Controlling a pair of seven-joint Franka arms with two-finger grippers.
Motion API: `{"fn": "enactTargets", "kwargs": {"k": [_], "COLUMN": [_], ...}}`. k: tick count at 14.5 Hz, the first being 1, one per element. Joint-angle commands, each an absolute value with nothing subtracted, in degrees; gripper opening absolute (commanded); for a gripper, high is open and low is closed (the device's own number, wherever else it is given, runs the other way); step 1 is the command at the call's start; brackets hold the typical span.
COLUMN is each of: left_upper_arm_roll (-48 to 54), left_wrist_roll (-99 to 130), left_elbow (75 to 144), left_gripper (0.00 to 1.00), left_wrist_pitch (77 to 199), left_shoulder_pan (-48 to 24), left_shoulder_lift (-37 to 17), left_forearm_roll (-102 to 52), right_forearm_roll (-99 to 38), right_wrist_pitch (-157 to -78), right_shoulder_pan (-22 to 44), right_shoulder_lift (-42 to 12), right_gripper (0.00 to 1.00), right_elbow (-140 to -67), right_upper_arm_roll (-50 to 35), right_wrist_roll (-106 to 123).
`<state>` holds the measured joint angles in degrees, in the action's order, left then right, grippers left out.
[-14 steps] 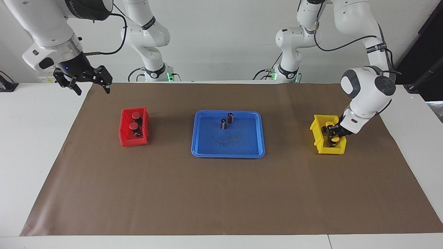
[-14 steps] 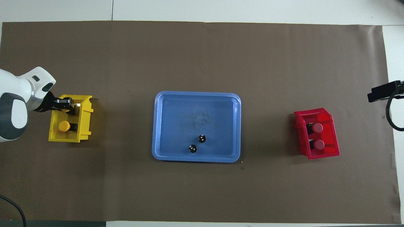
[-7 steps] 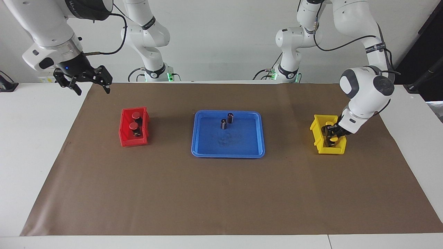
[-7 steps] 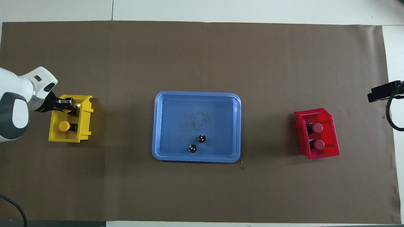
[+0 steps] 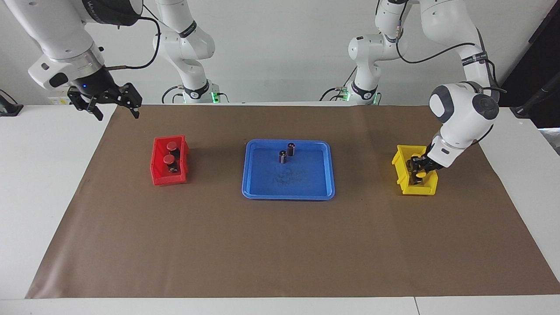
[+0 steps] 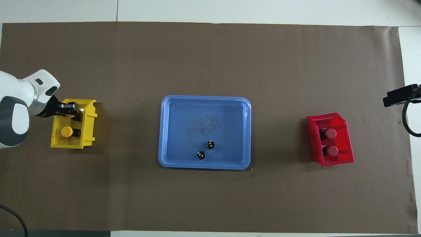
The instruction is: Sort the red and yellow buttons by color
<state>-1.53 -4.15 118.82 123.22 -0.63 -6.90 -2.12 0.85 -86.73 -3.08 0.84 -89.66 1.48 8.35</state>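
Two red buttons (image 5: 173, 145) (image 5: 168, 159) lie in the red bin (image 5: 155, 168) toward the right arm's end; they also show in the overhead view (image 6: 330, 133) (image 6: 332, 150). One yellow button (image 6: 67, 131) lies in the yellow bin (image 6: 88, 130) toward the left arm's end. My left gripper (image 5: 416, 168) reaches down into that bin (image 5: 400, 177), shut on the second yellow button (image 5: 421, 175), in the part of the bin farther from the robots. My right gripper (image 5: 117, 114) is open and empty, raised over the table's corner by the right arm, waiting.
A blue tray (image 5: 306, 183) sits mid-table between the bins with two dark capless cylinders (image 5: 291, 148) (image 5: 283, 156) standing in its half nearer to the robots. A brown mat (image 5: 280, 245) covers the table.
My left gripper has shifted slightly up and toward the blue tray inside the yellow bin, the yellow cap moving with it. The right arm has not moved.
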Motion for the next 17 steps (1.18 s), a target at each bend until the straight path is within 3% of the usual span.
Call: {"fn": "enactTargets", "kwargs": {"k": [1,11,14,17], "left_upper_arm_roll": [-1.76,-1.76,-1.76,-1.76], "left_wrist_roll": [-4.13,-4.30,-4.39,-4.74], "left_elbow": [119.79,120.67,120.67,120.59], "left_gripper": [0.01,0.01,0.24,0.36], "left_wrist_pitch": [122.78,124.63,124.63,124.63], "left_shoulder_pan": [-1.06,-1.05,-1.05,-1.05], "left_shoulder_lift": [-5.71,-6.33,-6.33,-6.33], "left_forearm_roll": [-3.43,-3.43,-3.43,-3.43], "right_forearm_roll": [1.32,1.32,1.32,1.32], "right_wrist_pitch": [-85.60,-85.61,-85.61,-85.61], "right_shoulder_pan": [-2.90,-2.90,-2.90,-2.90], "right_shoulder_lift": [0.26,0.26,0.26,0.26], "right_gripper": [1.00,1.00,1.00,1.00], "right_elbow": [-88.42,-88.42,-88.42,-88.42], "right_upper_arm_roll": [1.41,1.41,1.41,1.41], "right_wrist_roll": [7.38,7.38,7.38,7.29]}}
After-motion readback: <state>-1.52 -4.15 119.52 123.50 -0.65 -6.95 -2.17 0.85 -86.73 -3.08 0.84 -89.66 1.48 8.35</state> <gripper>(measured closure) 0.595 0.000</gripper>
